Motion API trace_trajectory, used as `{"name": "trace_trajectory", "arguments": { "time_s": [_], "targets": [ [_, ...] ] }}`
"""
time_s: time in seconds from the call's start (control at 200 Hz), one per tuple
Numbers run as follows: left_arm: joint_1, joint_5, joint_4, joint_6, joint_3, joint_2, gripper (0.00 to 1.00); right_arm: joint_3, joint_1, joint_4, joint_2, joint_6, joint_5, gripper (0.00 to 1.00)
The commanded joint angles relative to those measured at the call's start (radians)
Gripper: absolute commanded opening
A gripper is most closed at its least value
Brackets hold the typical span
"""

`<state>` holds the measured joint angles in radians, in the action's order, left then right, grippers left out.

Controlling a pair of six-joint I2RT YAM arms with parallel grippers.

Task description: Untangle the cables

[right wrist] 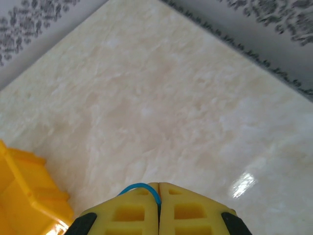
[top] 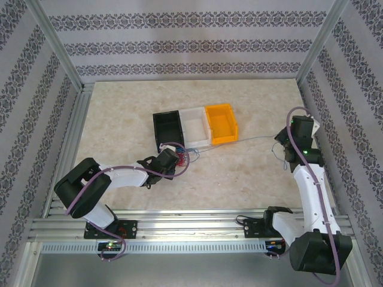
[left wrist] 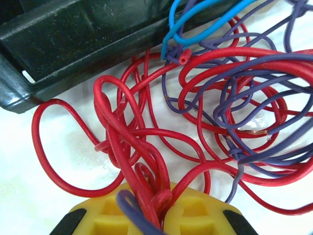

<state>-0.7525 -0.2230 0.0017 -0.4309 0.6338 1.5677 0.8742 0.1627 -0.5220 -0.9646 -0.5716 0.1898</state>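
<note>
From above, the cables (top: pixel 187 153) lie as a small clump on the surface (top: pixel 119 119), just in front of the black bin (top: pixel 169 128), which stands in a row with a white bin (top: pixel 196 124) and an orange bin (top: pixel 221 122). The left hand (top: pixel 169 161) sits at the clump's near edge. The right hand (top: pixel 280 145) is well apart on the far right. A thin blue wire (top: pixel 254 140) runs between clump and right hand, nearly straight.

In the left wrist view, the left hand (left wrist: pixel 161 211) is closed, pinching several red strands and one purple strand. Beyond it, red and purple loops cross each other many times beside the black bin's wall (left wrist: pixel 73 44). A blue wire (left wrist: pixel 195 14) passes over the top of the heap.

In the right wrist view, the right hand (right wrist: pixel 159 205) is pressed fully together with a blue strand caught between its fingers. The orange bin (right wrist: pixel 24 191) is to its left.

The step looks like drawing the blue wire free while the left hand anchors the clump. To do it well, the pull should be slow and low along the surface, away from the bins. If the whole clump starts to drag, it is better to ease off, because a hard tug would tighten the purple loops around it. The left grip holds several strands, so it serves as an anchor only.
</note>
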Motion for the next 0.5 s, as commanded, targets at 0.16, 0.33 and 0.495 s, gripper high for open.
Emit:
{"name": "trace_trajectory", "arguments": {
  "time_s": [0.16,0.33,0.495],
  "targets": [
    [0.008,0.038,-0.025,-0.11,-0.094,0.077,0.0,0.11,0.247,-0.049,0.037,0.005,-0.12,0.0],
    [0.009,0.076,-0.015,-0.078,-0.101,0.075,0.0,0.19,0.227,-0.042,0.021,0.071,-0.15,0.0],
    [-0.009,0.216,0.037,0.063,-0.071,0.04,0.0,0.201,0.098,0.013,0.022,0.088,-0.263,0.0]
  ]
}}
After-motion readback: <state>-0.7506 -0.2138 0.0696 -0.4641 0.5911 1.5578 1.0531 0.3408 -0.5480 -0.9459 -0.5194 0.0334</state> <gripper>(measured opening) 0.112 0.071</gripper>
